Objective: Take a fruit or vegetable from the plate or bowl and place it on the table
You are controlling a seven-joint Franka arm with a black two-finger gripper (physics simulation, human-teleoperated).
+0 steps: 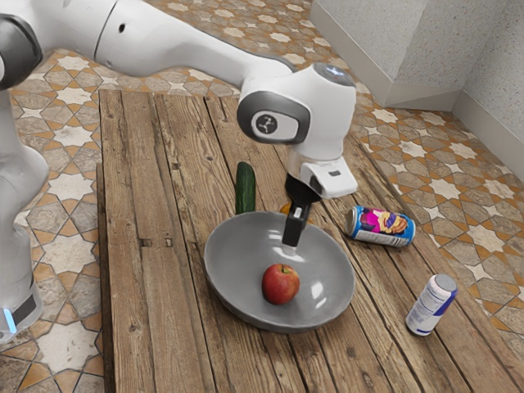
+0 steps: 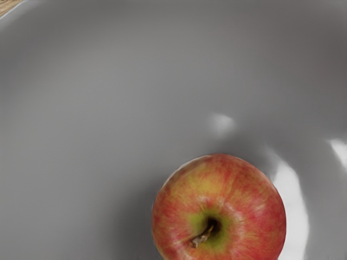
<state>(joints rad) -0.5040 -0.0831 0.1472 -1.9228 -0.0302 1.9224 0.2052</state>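
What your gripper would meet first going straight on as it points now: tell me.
Most likely the apple in the gray bowl, as my gripper points down toward it; depth is unclear, so it might meet the bowl's inside beside it.

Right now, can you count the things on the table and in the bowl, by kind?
Apple: 1
Bowl: 1
Cucumber: 1
Cans: 2, one lying, one standing
Orange-yellow thing, mostly hidden, kind unclear: 1
Total: 6
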